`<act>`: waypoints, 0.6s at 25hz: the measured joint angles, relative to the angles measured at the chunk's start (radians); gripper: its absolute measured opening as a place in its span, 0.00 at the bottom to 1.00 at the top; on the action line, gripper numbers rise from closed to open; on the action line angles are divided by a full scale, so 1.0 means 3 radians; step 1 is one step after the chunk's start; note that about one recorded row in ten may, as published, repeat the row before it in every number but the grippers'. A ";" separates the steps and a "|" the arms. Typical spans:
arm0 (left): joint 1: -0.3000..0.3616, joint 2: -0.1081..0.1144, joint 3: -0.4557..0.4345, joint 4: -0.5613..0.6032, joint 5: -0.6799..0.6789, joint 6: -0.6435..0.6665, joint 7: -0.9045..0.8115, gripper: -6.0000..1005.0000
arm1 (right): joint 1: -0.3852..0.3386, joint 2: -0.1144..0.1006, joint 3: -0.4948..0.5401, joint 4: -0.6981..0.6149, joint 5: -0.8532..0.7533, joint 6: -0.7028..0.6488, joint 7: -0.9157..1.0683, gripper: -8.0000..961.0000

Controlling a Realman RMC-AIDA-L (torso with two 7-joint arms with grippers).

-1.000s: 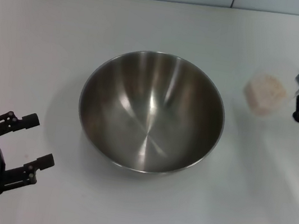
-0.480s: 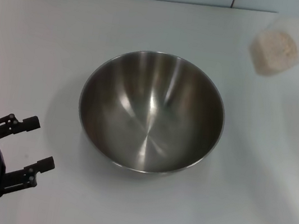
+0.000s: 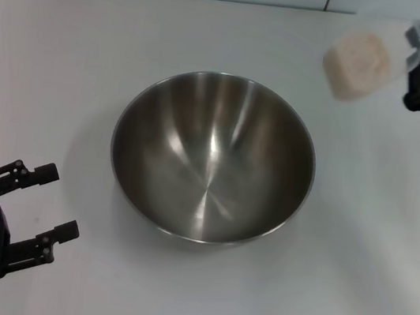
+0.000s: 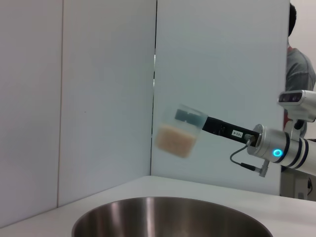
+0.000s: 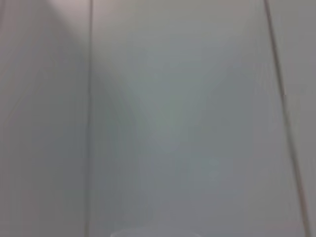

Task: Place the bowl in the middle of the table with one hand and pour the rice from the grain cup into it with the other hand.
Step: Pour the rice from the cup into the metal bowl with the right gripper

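Bowl (image 3: 212,158) sits upright at the middle of the table (image 3: 91,51), with nothing inside. Above the table's far right part, off the surface and beyond the bowl's rim, the right gripper (image 3: 415,56) is clenched on the cup (image 3: 361,61), which is tilted toward the bowl; the rice (image 3: 356,62) lies as a pale mass inside it. The left gripper (image 3: 50,200) hangs near the table's near left corner, fingers spread and grasping nothing, well apart from the bowl.
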 joint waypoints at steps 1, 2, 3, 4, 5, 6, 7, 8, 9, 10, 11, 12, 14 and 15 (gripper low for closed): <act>0.0003 0.0000 0.0000 0.0000 0.0000 0.0000 -0.0001 0.77 | 0.0026 -0.0001 -0.0023 -0.0005 -0.0052 -0.0001 0.0007 0.02; 0.0003 0.0000 0.0000 0.0000 0.0000 0.0000 -0.0001 0.77 | 0.0051 -0.0002 -0.0048 -0.0013 -0.0108 -0.0002 0.0017 0.02; 0.0007 0.0000 0.0000 0.0000 0.0000 -0.0001 -0.0001 0.77 | 0.0081 -0.0003 -0.0089 -0.0031 -0.0151 -0.0003 0.0045 0.02; 0.0012 0.0000 0.0000 0.0000 0.0000 -0.0002 -0.0001 0.77 | 0.0145 -0.0003 -0.0202 -0.0080 -0.0207 -0.0005 0.0132 0.02; 0.0012 0.0000 0.0000 0.0000 0.0000 -0.0002 -0.0001 0.77 | 0.0145 -0.0003 -0.0202 -0.0080 -0.0207 -0.0005 0.0132 0.02; 0.0015 0.0000 0.0000 0.0000 0.0000 -0.0003 -0.0001 0.77 | 0.0213 -0.0004 -0.0394 -0.0144 -0.0221 -0.0007 0.0226 0.02; 0.0015 0.0000 0.0000 0.0000 0.0000 -0.0003 -0.0001 0.77 | 0.0213 -0.0004 -0.0394 -0.0144 -0.0221 -0.0007 0.0226 0.02; 0.0016 0.0000 0.0000 0.0000 0.0000 -0.0003 -0.0002 0.77 | 0.0241 -0.0004 -0.0484 -0.0166 -0.0223 -0.0011 0.0255 0.02; 0.0019 0.0000 0.0000 0.0000 0.0000 -0.0004 -0.0002 0.77 | 0.0303 -0.0004 -0.0723 -0.0218 -0.0226 -0.0036 0.0293 0.02; 0.0019 0.0000 0.0000 0.0000 0.0000 -0.0004 -0.0002 0.77 | 0.0303 -0.0004 -0.0723 -0.0218 -0.0226 -0.0036 0.0293 0.02; 0.0019 -0.0001 0.0000 0.0000 0.0000 -0.0004 -0.0002 0.77 | 0.0327 -0.0004 -0.0814 -0.0241 -0.0226 -0.0054 0.0306 0.02; 0.0019 -0.0001 0.0000 0.0000 0.0000 -0.0004 -0.0002 0.77 | 0.0348 -0.0004 -0.0909 -0.0267 -0.0226 -0.0068 0.0322 0.02; 0.0018 -0.0003 0.0000 0.0000 0.0001 -0.0003 -0.0002 0.77 | 0.0400 0.0002 -0.1129 -0.0382 -0.0226 -0.0101 0.0376 0.02; 0.0018 -0.0003 0.0000 0.0000 0.0001 -0.0003 -0.0002 0.77 | 0.0400 0.0002 -0.1129 -0.0382 -0.0226 -0.0101 0.0376 0.02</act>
